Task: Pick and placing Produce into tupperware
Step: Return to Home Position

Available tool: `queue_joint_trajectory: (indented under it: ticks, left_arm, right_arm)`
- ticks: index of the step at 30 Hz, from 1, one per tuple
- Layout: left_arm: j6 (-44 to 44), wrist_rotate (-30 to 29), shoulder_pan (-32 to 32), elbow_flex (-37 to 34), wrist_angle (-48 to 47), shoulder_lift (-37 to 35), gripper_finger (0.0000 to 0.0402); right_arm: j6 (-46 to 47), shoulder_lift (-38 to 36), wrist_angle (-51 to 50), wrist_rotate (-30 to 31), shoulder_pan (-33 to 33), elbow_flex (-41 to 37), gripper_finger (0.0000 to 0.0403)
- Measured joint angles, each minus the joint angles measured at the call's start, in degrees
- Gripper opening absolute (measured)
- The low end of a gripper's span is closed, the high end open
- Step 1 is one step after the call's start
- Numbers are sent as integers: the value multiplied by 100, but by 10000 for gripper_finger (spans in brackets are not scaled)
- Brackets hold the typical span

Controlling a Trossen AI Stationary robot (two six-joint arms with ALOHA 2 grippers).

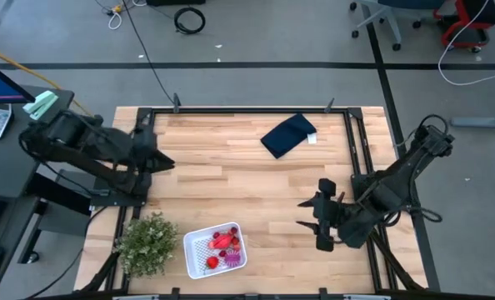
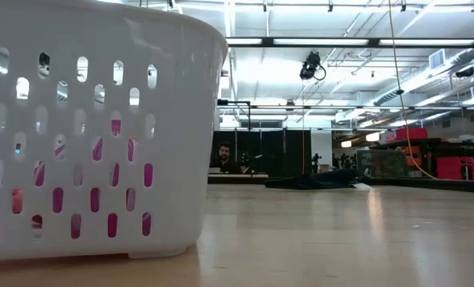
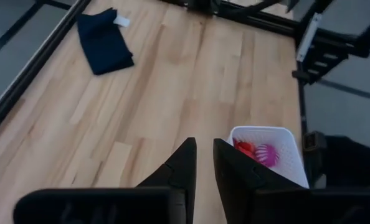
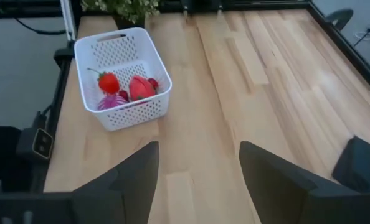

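The white perforated tupperware point(image 1: 189, 250) sits near the table's near edge, left of centre. It fills the left of the low view point(image 2: 101, 119). Inside lie the produce pieces point(image 1: 223, 242): a large red strawberry-like piece point(image 4: 141, 87), smaller red fruits and a spiky magenta piece point(image 4: 112, 101), also seen in the left wrist view point(image 3: 266, 154). My right gripper point(image 1: 310, 215) point(image 4: 197, 149) hovers open to the right of the tupperware, above bare wood. My left gripper point(image 1: 166, 161) point(image 3: 203, 146) waits at the table's left edge, its fingers nearly together.
A green bushy plant point(image 1: 147, 242) stands just left of the tupperware. A dark navy folded cloth point(image 1: 287, 135) point(image 3: 104, 40) lies near the far edge. Black frame rails point(image 1: 360, 142) run along the table's sides. A person point(image 2: 223, 155) shows in the room beyond.
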Motion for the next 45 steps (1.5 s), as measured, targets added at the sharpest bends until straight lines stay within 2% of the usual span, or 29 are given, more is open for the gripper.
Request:
queue_joint_trajectory:
  ticks: [3,7,11,15,18,22,29,32,37,45]
  left_arm:
    - [-160,-324,-168,-966,541,-434,58]
    - [-275,-390,-227,-2277,1613,-948,52]
    - [-270,-234,-225,-3333,2874,-1329,52]
    - [-130,351,-227,-4190,4102,-1562,57]
    - [65,468,-223,-4698,4791,-1769,61]
    - [166,436,-68,-5090,4904,-2202,60]
    - [180,425,60,-5635,4905,-3336,51]
    - [178,425,50,-5981,4989,-3765,51]
    - [96,429,50,-6745,5742,-4279,57]
    - [66,429,50,-8057,7355,-4564,60]
  right_arm:
    - [-28,-332,352,6,50,-351,232]
    - [-752,-919,1933,-208,-6,-1322,232]
    - [-1533,-1477,4177,-1280,-382,-2690,232]
    - [-1455,-1820,5609,-2176,-869,-3893,232]
    - [-1193,-2118,5794,-2259,-1171,-4534,232]
    - [-924,-2752,5870,-2325,-1476,-5112,232]
    - [-1857,-4203,6319,-2450,-1520,-5838,232]
    - [-1986,-4812,6393,-2613,-1520,-6124,232]
    - [-2220,-5538,6384,-2622,-1520,-6457,232]
    - [-2126,-6011,6397,-2620,-1548,-6971,232]
